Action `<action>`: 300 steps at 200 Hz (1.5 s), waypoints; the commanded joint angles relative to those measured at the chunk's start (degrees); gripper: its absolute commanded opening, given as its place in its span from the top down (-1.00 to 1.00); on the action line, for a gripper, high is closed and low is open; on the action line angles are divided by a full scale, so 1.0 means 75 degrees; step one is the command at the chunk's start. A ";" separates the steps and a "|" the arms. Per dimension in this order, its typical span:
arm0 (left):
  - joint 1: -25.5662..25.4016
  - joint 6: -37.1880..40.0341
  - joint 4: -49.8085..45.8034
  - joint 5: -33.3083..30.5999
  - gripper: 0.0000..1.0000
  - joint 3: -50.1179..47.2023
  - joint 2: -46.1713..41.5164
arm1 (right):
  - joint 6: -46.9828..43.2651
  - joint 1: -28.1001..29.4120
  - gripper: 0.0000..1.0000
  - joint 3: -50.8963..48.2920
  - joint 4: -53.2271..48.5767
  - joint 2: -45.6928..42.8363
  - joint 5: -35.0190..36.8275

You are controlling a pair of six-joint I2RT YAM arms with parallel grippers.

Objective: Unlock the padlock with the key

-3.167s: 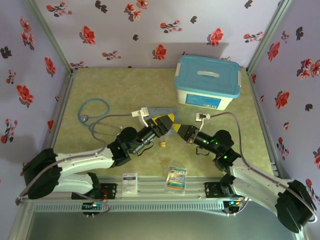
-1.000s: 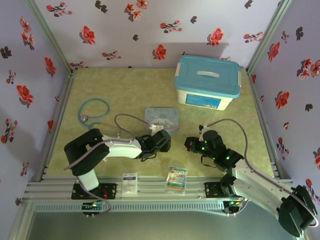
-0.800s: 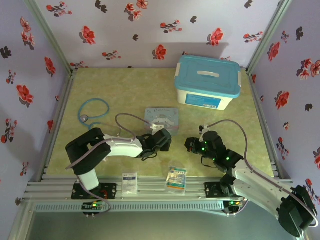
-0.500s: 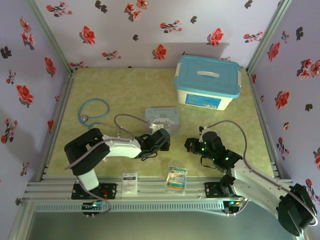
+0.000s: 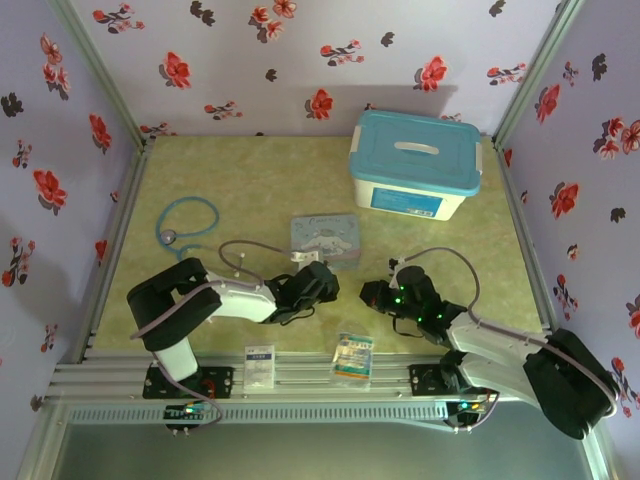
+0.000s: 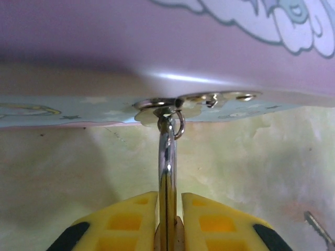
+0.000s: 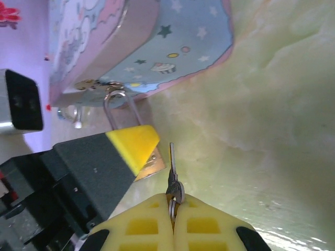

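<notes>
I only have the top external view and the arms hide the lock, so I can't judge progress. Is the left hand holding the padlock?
Observer: Yes. In the left wrist view the left hand is shut on the padlock, whose shackle hooks the clasp of the tin.
Operator: Does the right hand have the key?
Observer: Yes, the right hand pinches the key by its head, blade pointing ahead.
Operator: Inserted yet?
Observer: No. The blade lies beside the padlock's brass body, not in it.
</notes>
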 commanded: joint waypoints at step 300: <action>-0.0139 -0.3205 0.6905 -0.2110 1.00 -0.0899 0.1465 | 0.3235 -0.0785 1.00 -0.0415 0.7765 0.4676 -0.1634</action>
